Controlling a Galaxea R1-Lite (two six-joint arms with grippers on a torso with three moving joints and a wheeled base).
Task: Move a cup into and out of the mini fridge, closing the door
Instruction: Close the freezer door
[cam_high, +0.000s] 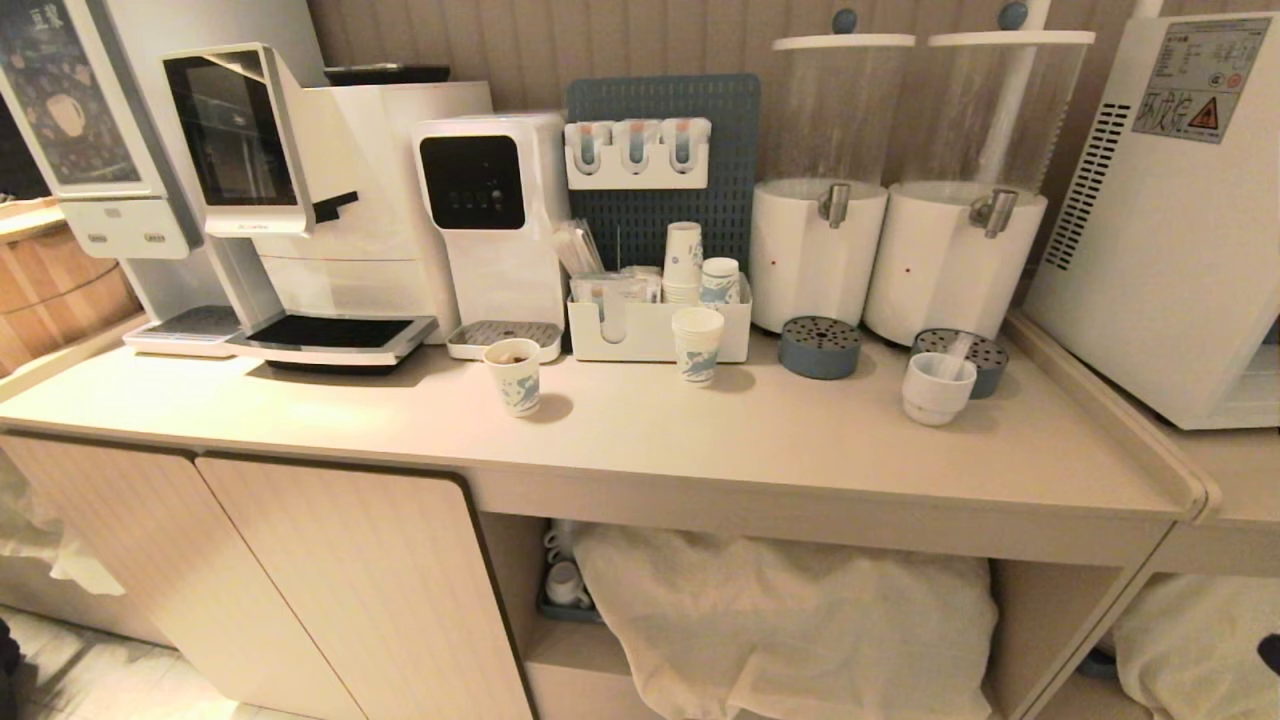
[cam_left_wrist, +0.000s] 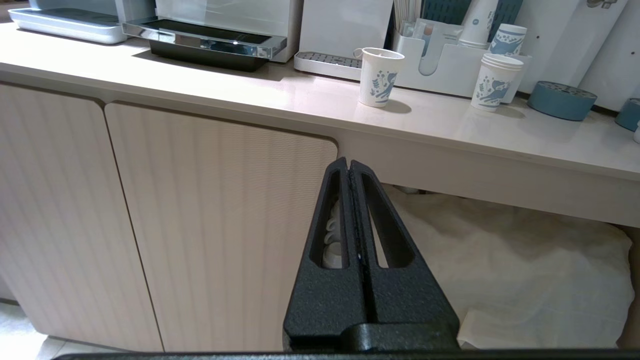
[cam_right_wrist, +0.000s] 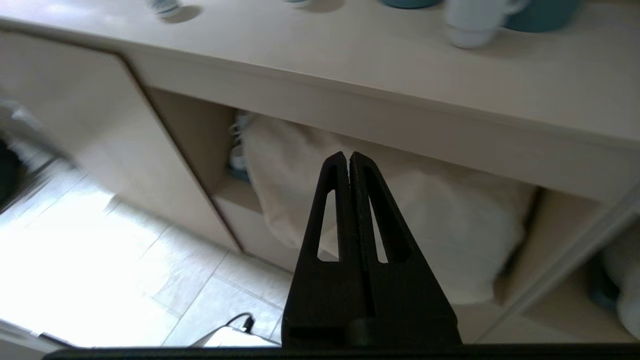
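Both hands (cam_left_wrist: 349, 167) (cam_right_wrist: 348, 157) closed | fridge (cam_high: 1170, 220) warning sticker, txt unreadable

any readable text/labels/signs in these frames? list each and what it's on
"环戊烷" beside a red warning triangle: sticker on the side of the mini fridge; the fine print above it is too small to read.
Small grey brand mark under the screen of the coffee machine: too small to read.
Poster panel at far left: characters at its top, not legible.
Paper cups: blue drawings only, no words.
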